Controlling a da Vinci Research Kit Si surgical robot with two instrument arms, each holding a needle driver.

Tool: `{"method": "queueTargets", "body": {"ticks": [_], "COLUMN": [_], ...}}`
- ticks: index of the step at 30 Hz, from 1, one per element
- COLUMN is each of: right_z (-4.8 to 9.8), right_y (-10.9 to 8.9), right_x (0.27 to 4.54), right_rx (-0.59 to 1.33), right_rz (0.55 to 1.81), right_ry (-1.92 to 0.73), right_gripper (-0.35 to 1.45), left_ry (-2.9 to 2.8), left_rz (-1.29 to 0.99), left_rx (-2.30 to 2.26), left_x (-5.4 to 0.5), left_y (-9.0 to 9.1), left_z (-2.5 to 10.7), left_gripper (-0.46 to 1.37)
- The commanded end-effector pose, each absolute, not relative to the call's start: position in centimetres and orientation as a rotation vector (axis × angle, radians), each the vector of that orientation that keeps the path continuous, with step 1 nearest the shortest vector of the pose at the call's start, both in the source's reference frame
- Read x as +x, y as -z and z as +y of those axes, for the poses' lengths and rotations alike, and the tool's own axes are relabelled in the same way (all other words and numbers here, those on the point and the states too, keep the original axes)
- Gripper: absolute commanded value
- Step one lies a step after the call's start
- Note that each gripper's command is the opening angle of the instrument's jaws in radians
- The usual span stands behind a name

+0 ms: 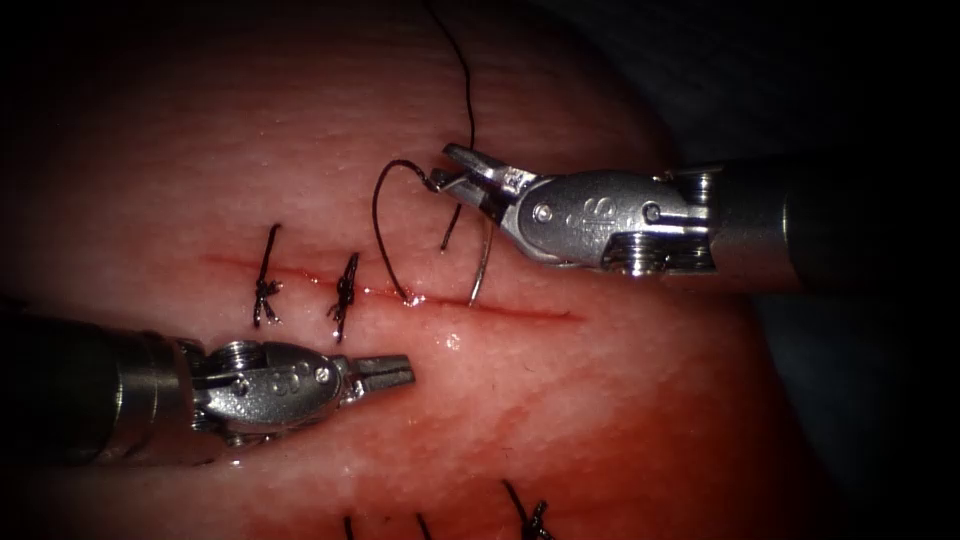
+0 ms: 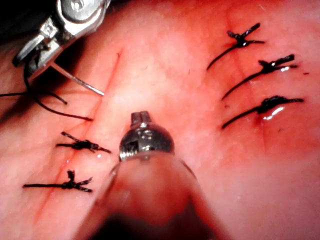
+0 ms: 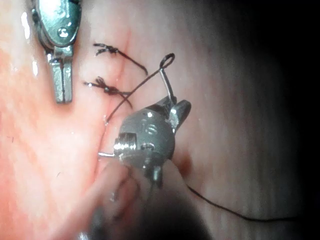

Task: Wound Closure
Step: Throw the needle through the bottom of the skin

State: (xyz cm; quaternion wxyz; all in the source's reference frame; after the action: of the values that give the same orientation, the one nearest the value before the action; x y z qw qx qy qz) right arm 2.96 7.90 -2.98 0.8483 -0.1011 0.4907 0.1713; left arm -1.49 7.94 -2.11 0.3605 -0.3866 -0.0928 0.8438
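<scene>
The needle (image 1: 484,262) is clamped near its thread end by the right tool's fingers (image 1: 470,172), its tip seemingly touching the cut (image 1: 520,311). The left tool's fingers (image 1: 385,372) are held together, empty, over the tissue (image 1: 640,400).

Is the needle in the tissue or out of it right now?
Out. The right end effector holds the needle near its swaged end; its tip hangs at the cut, apparently not buried.

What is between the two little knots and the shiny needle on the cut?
In the endoscope view, a loop of thread enters the cut between the knots and the needle, which the right hand holds.
</scene>
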Motion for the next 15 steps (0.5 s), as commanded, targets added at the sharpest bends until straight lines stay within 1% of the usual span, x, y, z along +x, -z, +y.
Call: {"method": "queueTargets", "body": {"ticks": [1, 6, 15], "right_z": [7.87, 7.78, 7.65], "right_y": [2.97, 2.94, 3.03], "right_x": [3.01, 3.09, 2.96], "right_rx": [-0.221, -0.251, -0.29], "right_rz": [1.044, 1.061, 1.055], "right_ry": [-0.361, -0.369, -0.41], "right_gripper": [-0.35, -0.35, -0.35], "left_ry": [-2.178, -2.184, -2.193], "left_rz": [-0.248, -0.255, -0.253], "left_rx": [-1.002, -1.008, -1.013], "left_x": [-1.47, -1.39, -1.32], "left_y": [2.13, 2.19, 2.16], "left_z": [7.9, 7.82, 7.73], "left_gripper": [-0.27, -0.22, -0.22]}}
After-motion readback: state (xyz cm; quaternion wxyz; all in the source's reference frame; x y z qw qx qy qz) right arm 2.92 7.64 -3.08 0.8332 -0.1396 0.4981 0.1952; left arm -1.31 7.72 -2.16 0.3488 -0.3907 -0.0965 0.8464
